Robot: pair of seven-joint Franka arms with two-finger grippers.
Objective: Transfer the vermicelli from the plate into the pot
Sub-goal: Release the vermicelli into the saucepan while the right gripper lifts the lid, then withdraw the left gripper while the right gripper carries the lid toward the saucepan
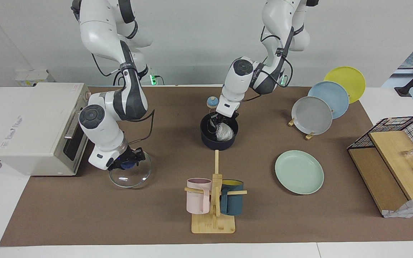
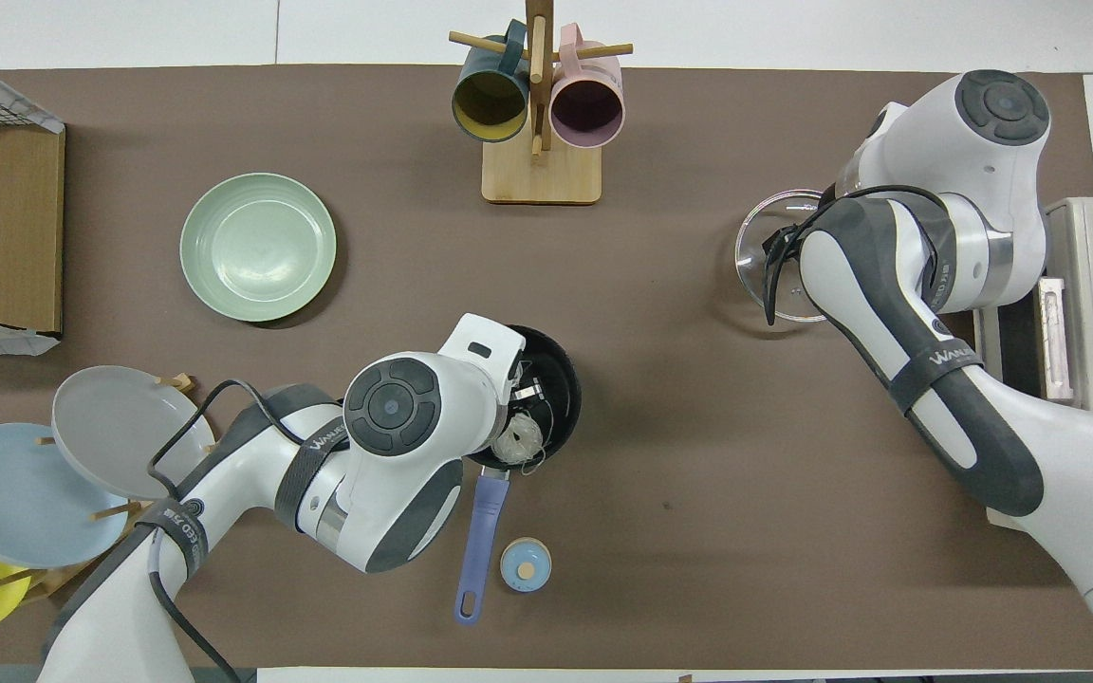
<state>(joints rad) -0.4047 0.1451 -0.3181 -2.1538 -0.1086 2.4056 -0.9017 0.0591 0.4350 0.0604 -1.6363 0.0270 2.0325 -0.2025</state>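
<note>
The vermicelli (image 1: 225,133) is a whitish bundle hanging inside the dark navy pot (image 1: 213,144), with loose strands over its rim. My left gripper (image 1: 219,123) is down in the pot's mouth, shut on the top of the bundle. From overhead the vermicelli (image 2: 519,441) lies in the pot (image 2: 561,394) on the side of its blue handle (image 2: 480,531). The mint-green plate (image 1: 299,172) lies bare toward the left arm's end. Toward the right arm's end, my right gripper (image 1: 127,164) is shut on the blue knob of a glass lid (image 1: 131,178).
A mug rack (image 1: 213,218) with a pink and a teal mug stands farther from the robots than the pot. Grey, blue and yellow plates (image 1: 312,115) lean in a stand. A toaster oven (image 1: 31,125), a wire basket (image 1: 403,129) and a small blue knob (image 1: 212,102) are also here.
</note>
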